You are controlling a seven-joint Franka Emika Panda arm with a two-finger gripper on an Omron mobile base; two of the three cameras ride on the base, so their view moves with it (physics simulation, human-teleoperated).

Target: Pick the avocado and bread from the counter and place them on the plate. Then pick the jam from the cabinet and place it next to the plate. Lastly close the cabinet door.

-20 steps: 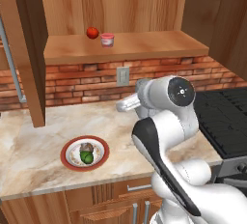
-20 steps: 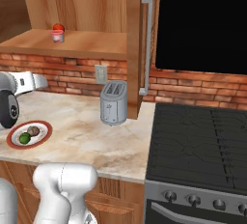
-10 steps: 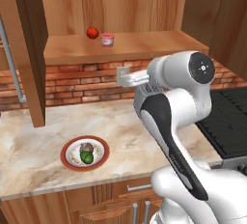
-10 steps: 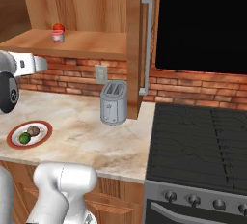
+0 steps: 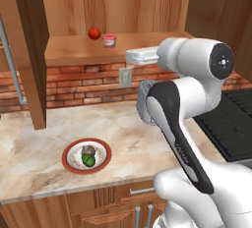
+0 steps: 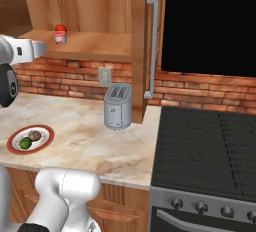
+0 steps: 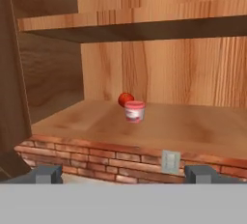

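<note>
Lifting from counter height, the gripper (image 7: 123, 174) now faces the cabinet (image 5: 123, 11) shelf, jaws wide apart and empty. Avocado (image 5: 88, 160) and bread (image 5: 88, 150) already sit on the plate (image 5: 69, 149). Jam (image 7: 134, 111) waits mid-shelf beside a red fruit (image 7: 125, 98); the door remains open.

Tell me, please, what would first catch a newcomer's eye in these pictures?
Probably the white arm, raised with its gripper open and aimed into the open cabinet. There the jam stands on the shelf just in front of a red round fruit. Below, the plate on the counter holds the avocado and bread.
</note>
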